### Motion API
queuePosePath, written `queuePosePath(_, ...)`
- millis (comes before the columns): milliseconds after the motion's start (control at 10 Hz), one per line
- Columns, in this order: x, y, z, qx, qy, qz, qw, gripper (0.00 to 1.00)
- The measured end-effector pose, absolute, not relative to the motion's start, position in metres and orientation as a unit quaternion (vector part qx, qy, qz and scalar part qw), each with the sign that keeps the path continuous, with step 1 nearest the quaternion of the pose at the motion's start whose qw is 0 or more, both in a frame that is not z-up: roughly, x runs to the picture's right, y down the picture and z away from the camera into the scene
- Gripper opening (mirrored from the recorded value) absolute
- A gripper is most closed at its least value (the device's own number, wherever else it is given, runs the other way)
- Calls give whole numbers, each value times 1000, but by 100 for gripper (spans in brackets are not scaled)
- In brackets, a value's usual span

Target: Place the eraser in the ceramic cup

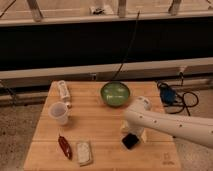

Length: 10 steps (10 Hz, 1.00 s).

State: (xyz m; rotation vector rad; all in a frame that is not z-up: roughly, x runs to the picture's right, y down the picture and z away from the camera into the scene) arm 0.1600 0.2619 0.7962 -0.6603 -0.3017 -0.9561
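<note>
Black eraser [131, 141] lies beneath the parted tool [135, 134], green bowl [115, 94] behind, ceramic cup [59, 113] left.

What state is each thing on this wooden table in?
Small flat black eraser: lying flat on the wooden table.
Small white ceramic cup: upright, mouth up.
Round green bowl: upright.
Red elongated object: lying flat.
Pale grey-white rectangular pad: lying flat.
Robot's end effector: low, right at the eraser.

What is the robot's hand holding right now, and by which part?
Cannot tell: the hand is down at the small flat black eraser on the wooden table, contact hidden.
</note>
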Motion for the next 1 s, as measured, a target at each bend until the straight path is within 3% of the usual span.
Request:
queuePosePath(200, 164, 262, 799, -310, -143, -441, 830, 77)
queuePosePath(1000, 174, 258, 798, -298, -166, -423, 839, 2)
